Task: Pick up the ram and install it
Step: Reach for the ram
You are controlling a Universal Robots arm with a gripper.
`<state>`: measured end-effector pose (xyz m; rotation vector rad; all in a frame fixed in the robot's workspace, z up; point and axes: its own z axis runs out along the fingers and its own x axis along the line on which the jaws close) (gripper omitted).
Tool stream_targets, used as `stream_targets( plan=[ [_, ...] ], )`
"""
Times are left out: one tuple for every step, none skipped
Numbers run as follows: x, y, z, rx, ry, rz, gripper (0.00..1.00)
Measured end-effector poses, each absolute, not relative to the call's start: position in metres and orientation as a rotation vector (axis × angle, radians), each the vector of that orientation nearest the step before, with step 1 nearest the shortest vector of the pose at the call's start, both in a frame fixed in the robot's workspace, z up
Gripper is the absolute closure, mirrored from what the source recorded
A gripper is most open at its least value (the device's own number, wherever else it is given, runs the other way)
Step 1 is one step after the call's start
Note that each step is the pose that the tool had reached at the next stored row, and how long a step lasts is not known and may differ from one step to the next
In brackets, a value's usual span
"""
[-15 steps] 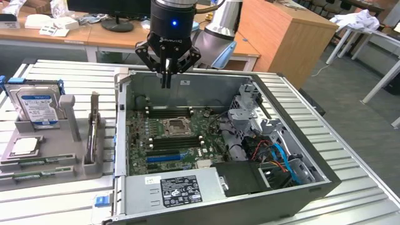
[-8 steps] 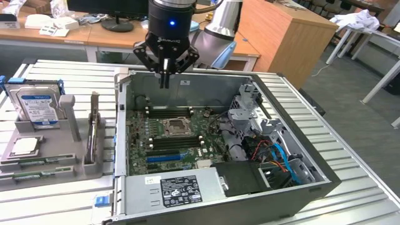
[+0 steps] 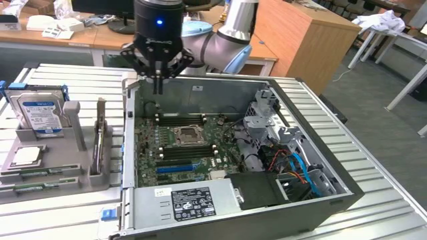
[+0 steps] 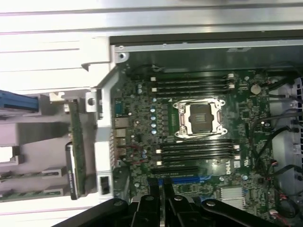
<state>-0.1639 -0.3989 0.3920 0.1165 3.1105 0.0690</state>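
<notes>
1. The gripper (image 3: 158, 91) hangs over the far left corner of the open case (image 3: 207, 97), as the exterior view shows it, with its fingers pointing straight down. In the wrist view (image 4: 161, 185) the two fingers stand close together with only a narrow slit between them. Nothing is in that slit, so it holds nothing.
2. The ram (image 3: 100, 132) stands on its long edge in the grey holder (image 3: 67, 172), at its front on the exterior view's left. The wrist view shows it as two thin green strips at the lower left. It is untouched and sits well apart from the fingers.
3. Inside the case, the black slots (image 3: 187, 151) on the board (image 3: 150, 145) flank the socket (image 3: 189, 134) and look empty, so nothing is installed yet.
4. Handling, as a judgement:
   - The stick looks light, flat and stiff. It is thin enough to crack or flex if twisted or pressed unevenly.
   - Its faces are smooth and carry small chips, so a loose pinch could let it slip or pivot.
5. Where to hold, as a judgement:
   - The upper long edge stands free above the holder, and its middle is the best place, with one finger on each flat face.
   - A hold at mid-length keeps the stick level. A hold near one end would likely tip it.
   - The lower edge, seated in the holder, probably carries the contacts and is best left alone.
</notes>
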Motion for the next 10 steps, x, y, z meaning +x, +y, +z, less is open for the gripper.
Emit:
stream_targets(
  plan=[
    [-0.168,-0.399,0.392,0.116,3.111,0.069,0.83],
    [-0.173,-0.399,0.392,0.116,3.111,0.069,0.83],
    [-0.178,-0.399,0.392,0.116,3.110,0.069,0.83],
    [-0.182,-0.399,0.392,0.116,3.110,0.069,0.83],
    [-0.187,-0.399,0.392,0.116,3.110,0.069,0.83],
    [-0.191,-0.399,0.392,0.116,3.110,0.069,0.83],
    [-0.196,-0.399,0.392,0.116,3.110,0.069,0.83],
    [-0.200,-0.399,0.392,0.117,3.111,0.069,0.83],
    [-0.205,-0.399,0.391,0.116,3.111,0.069,0.83],
    [-0.210,-0.399,0.391,0.116,3.111,0.069,0.83]
  ],
)
